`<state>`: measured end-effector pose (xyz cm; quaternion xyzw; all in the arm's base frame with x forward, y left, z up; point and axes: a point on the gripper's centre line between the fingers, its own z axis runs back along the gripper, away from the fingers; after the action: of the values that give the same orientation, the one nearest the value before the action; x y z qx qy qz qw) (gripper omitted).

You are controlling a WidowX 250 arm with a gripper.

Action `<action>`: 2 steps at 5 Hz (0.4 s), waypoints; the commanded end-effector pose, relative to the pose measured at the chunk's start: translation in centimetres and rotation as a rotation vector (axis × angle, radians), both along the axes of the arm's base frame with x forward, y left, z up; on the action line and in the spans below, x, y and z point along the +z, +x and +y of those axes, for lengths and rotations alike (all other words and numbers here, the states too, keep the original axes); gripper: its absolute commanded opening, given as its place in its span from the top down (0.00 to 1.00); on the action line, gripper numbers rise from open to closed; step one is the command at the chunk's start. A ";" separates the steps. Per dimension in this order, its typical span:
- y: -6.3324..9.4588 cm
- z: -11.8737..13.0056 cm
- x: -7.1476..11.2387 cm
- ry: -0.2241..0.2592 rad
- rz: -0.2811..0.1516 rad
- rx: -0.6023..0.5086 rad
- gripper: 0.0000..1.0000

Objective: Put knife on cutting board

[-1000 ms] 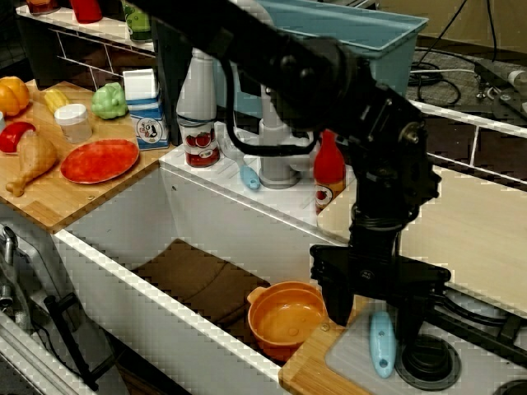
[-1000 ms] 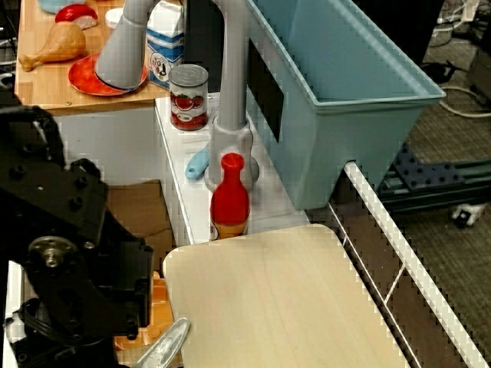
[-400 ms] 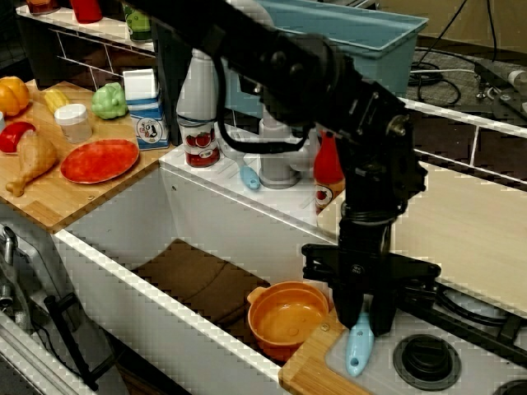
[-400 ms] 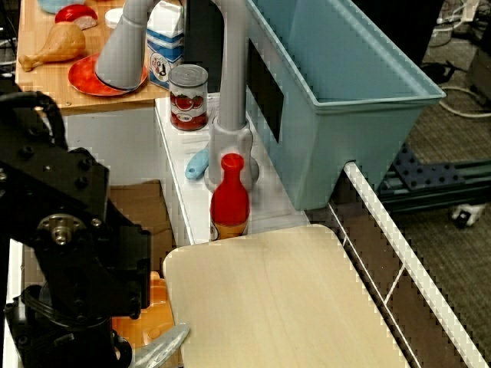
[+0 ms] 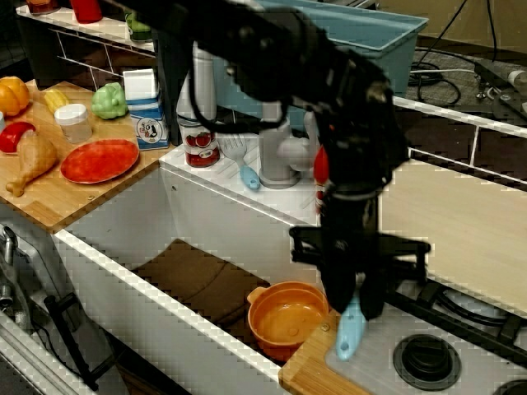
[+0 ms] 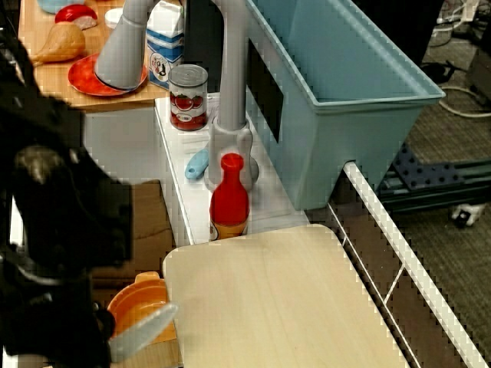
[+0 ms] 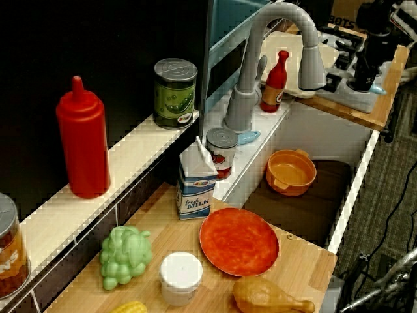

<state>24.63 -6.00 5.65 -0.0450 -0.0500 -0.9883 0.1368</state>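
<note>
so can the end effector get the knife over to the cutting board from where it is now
Probably yes. The end effector is shut on the knife, lifted beside the orange bowl, and the cutting board lies bare right next to it.

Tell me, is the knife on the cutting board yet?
Not yet. Done: the gripper has picked up the knife, whose blue handle hangs down near the orange pot. In hand: the knife is held in the air. Left: carry it over the cream cutting board, which lies bare, and set it down.
</note>
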 end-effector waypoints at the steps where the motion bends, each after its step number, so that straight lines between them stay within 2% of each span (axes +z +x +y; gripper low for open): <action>1: 2.2 0.4 6.1 -0.122 -0.021 0.003 1.00; 2: 3.9 -0.2 7.7 -0.142 -0.026 0.013 1.00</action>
<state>27.86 -6.32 12.33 -0.0600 -0.1181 -0.9810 0.1415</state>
